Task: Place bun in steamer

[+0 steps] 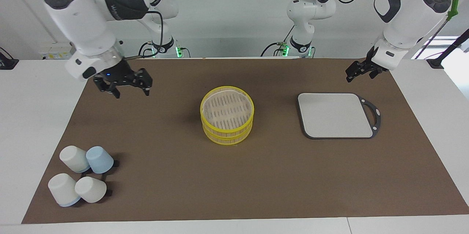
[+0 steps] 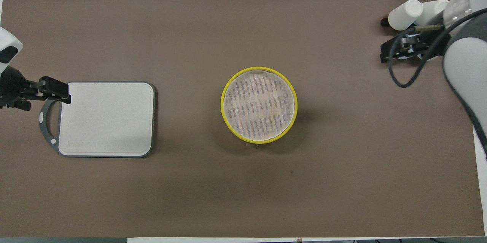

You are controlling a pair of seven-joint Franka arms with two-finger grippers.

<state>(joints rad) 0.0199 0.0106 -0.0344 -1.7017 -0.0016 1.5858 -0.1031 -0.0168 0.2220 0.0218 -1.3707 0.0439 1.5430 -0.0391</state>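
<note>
The steamer (image 1: 227,118) stands as two stacked yellow-rimmed tiers in the middle of the brown mat, and it also shows in the overhead view (image 2: 258,104). Its slatted floor shows no lump on it. The bun is hidden or out of view. My right gripper (image 1: 131,93) is open and empty, up over the mat toward the right arm's end of the table, well apart from the steamer. In the overhead view it (image 2: 384,53) is by the cups. My left gripper (image 1: 359,74) waits, open and empty, over the grey board's handle end (image 2: 66,92).
A flat grey board (image 1: 335,115) with a dark rim lies toward the left arm's end (image 2: 106,119). Several white and blue cups (image 1: 82,179) lie in a cluster at the right arm's end, farther from the robots (image 2: 414,15).
</note>
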